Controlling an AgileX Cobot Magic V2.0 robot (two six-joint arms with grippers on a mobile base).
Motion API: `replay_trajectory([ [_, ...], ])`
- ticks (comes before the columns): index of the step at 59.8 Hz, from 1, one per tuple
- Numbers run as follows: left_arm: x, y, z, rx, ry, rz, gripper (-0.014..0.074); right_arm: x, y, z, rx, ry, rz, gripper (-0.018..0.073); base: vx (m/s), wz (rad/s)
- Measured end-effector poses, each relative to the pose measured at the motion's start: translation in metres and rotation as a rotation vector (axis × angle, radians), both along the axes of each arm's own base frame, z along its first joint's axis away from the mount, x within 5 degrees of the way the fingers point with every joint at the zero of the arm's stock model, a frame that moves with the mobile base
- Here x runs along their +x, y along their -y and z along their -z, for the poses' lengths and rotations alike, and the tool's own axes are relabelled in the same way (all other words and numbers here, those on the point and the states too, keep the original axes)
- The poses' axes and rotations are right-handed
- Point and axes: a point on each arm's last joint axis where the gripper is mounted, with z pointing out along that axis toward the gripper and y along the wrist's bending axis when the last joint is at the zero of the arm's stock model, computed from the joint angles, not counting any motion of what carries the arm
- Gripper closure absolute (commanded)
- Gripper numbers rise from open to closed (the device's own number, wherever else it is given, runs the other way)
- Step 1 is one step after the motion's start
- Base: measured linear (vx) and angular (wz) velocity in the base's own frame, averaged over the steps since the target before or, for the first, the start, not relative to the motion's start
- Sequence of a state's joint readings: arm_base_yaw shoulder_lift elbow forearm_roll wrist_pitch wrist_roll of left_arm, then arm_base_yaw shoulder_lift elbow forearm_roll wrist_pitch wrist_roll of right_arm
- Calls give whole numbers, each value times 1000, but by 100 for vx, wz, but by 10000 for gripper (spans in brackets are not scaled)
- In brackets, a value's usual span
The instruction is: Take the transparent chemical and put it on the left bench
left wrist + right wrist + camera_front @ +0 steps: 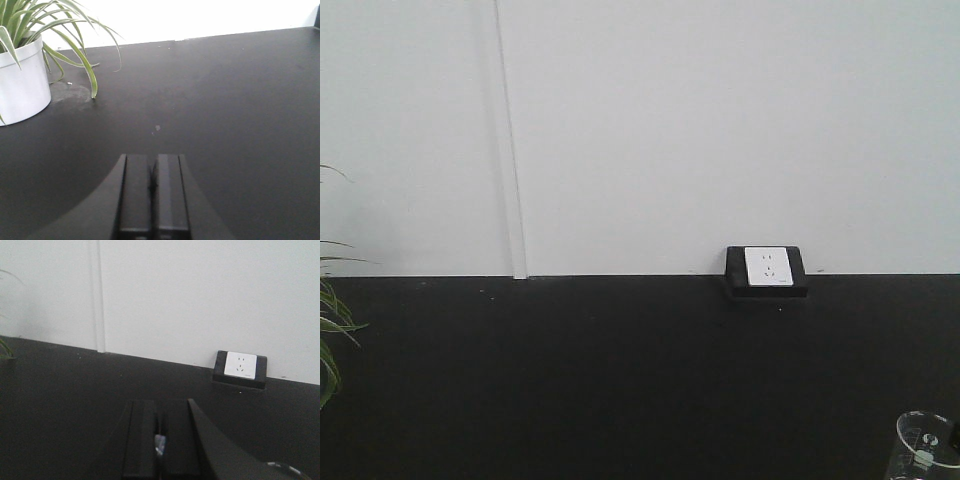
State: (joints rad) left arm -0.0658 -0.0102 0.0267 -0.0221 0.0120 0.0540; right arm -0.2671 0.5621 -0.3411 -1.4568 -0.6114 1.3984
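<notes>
The left gripper first: its two black fingers are pressed flat together, poised over the long matt black worktop. Ahead of it and off to its left stands a round white plant pot, with long green striped leaves arching out over the bench. Over to the right gripper: its fingers are together as well, with a tiny pale speck in the seam that I can't identify. Ahead of it and to its right, a white wall socket in a black box sits where the worktop meets the plain white wall. Now the clear colourless glass beaker, pale marks on its wall: it stands upright on the worktop in the lower right corner of the front view, cut by the frame, in neither gripper's hold. In the right wrist view a thin pale curve shows just right of the fingers at the bottom edge. Whether that's the beaker's rim, I can't tell.
</notes>
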Motion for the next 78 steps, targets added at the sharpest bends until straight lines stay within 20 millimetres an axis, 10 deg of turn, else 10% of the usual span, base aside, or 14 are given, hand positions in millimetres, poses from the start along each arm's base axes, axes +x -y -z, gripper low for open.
replay_trajectory([
  [23,0,0,0,0,0,0,600,-49,-10,26,45,-6,40,562,0,0],
  [78,0,0,0,0,0,0,600,-53,-13,25,48,1,12,562,-2,1],
])
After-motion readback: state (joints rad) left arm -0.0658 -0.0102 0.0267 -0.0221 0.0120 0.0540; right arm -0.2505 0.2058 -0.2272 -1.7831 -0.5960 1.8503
